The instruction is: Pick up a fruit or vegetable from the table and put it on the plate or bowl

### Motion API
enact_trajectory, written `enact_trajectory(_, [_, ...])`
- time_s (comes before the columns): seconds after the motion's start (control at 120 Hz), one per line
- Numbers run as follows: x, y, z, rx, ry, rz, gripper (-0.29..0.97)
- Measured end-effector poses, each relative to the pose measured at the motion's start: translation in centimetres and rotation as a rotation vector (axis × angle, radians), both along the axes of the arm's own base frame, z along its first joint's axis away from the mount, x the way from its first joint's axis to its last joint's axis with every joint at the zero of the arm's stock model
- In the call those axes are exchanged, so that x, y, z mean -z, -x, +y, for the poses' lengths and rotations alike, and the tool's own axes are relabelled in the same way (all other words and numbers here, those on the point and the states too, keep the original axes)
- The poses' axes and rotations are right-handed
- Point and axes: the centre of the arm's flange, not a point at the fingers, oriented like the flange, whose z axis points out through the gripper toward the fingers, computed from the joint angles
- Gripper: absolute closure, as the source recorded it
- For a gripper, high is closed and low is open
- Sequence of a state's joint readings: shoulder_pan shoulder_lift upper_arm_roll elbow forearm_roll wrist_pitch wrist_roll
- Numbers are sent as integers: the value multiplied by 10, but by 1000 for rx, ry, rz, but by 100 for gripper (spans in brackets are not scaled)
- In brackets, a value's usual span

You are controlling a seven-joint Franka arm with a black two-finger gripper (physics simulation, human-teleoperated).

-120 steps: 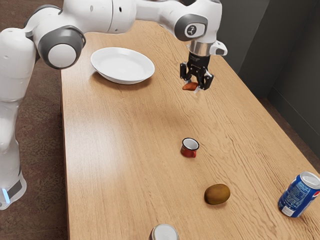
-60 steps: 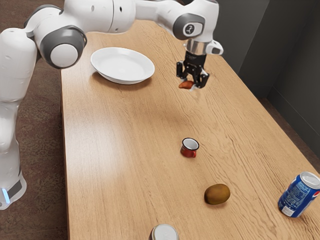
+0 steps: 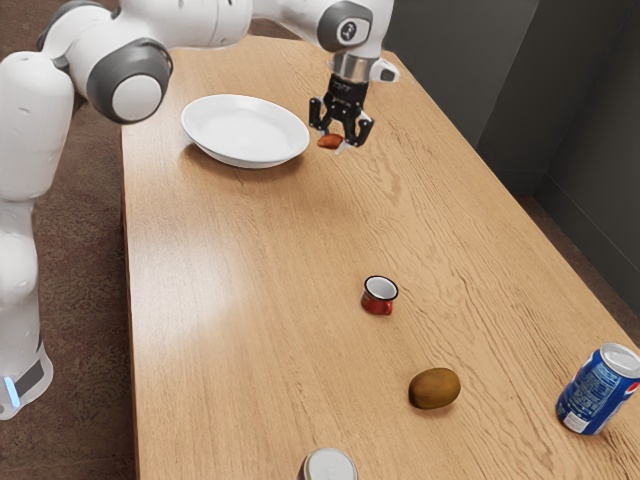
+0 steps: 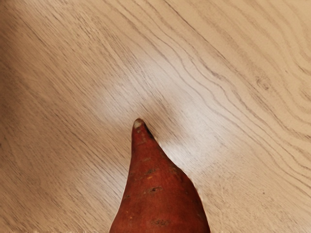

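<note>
My gripper [image 3: 338,139] is shut on a reddish-orange sweet potato [image 3: 329,142] and holds it above the table, just off the right rim of the white plate [image 3: 244,130] in the exterior view. From the hand, the sweet potato [image 4: 158,189] appears as a tapered red-brown root with its pointed tip over bare wood. A brown kiwi [image 3: 434,388] lies on the table toward the near end.
A small red cup [image 3: 379,295] stands mid-table. A blue soda can [image 3: 596,389] leans near the exterior view's right edge. The top of a grey can [image 3: 328,465] shows at the bottom. The wooden table [image 3: 230,300] runs lengthwise; dark walls stand beyond its right side.
My arm has carried the sweet potato toward the exterior view's upper left, from a little farther right to beside the plate's rim. The other objects have not moved.
</note>
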State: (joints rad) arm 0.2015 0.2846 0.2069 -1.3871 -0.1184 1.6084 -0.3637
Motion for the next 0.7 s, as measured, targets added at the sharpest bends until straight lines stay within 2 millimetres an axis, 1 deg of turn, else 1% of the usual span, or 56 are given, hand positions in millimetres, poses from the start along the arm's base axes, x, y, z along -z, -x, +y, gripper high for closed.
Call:
enact_trajectory(0.117, [-1,16,27,-43,8,26,57])
enact_trajectory(0.175, [-6,24,37,-60,6,28,57])
enact_trajectory(0.2, [-9,32,49,-82,-1,32,57])
enact_trajectory(0.275, [-14,63,98,-177,-23,44,57])
enact_trajectory(0.308, [-15,72,112,-203,-28,49,57])
enact_trajectory(0.483, [-11,93,140,-244,-42,78,57])
enact_trajectory(0.533, [-10,103,155,-269,-45,81,57])
enact_trajectory(0.567, [-5,112,170,-296,-45,89,57])
enact_trajectory(0.608, [2,120,185,-320,-46,99,57])
enact_trajectory(0.7, [13,127,202,-346,-49,103,57])
